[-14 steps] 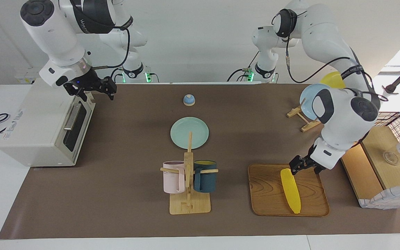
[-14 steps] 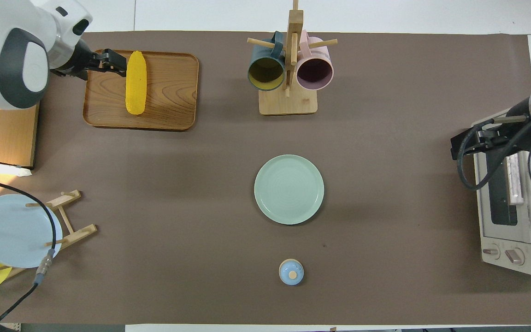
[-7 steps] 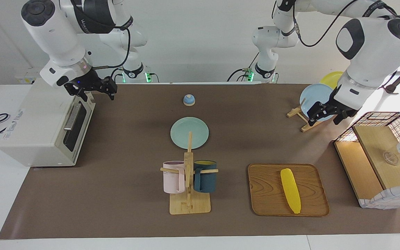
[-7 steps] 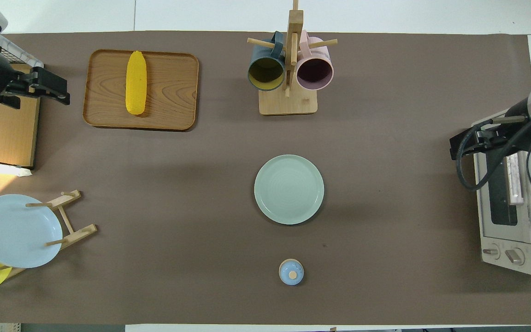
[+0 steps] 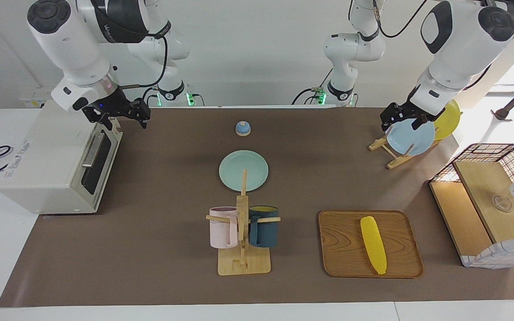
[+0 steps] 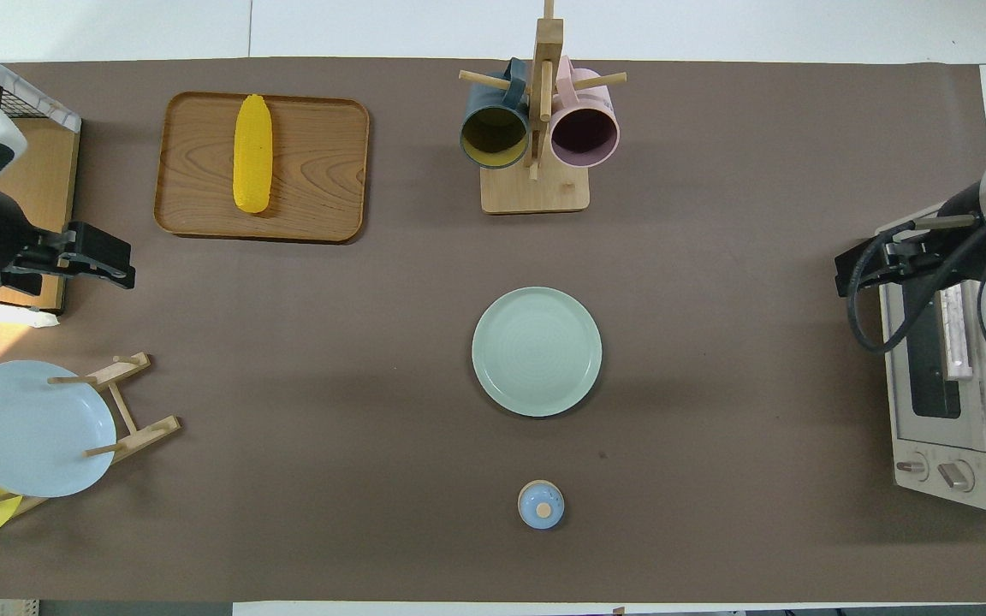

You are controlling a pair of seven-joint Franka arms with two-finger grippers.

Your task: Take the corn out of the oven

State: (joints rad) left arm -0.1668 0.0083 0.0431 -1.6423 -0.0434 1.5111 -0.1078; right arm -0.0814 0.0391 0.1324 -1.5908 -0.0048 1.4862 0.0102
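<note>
Corn [image 5: 373, 244] lies on wooden tray [image 5: 341, 263] at left arm's end, well apart from oven [image 5: 56, 165], door shut: task looks done. Left gripper [image 5: 402, 117] up over plate rack [image 5: 391, 156], empty, fingers apart. Right gripper [image 5: 121, 113] over oven's top edge, empty, open too.

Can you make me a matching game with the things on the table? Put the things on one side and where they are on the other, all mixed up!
Things:
1. bright yellow corn cob
2. pink mug
3. light blue round plate
4. right gripper

Places:
A. standing in the small wooden plate rack
B. lying on the brown wooden tray
C. over the cream-white toaster oven, at its door's top edge
D. hanging on the wooden mug stand

Pairs: 1-B, 2-D, 3-A, 4-C
</note>
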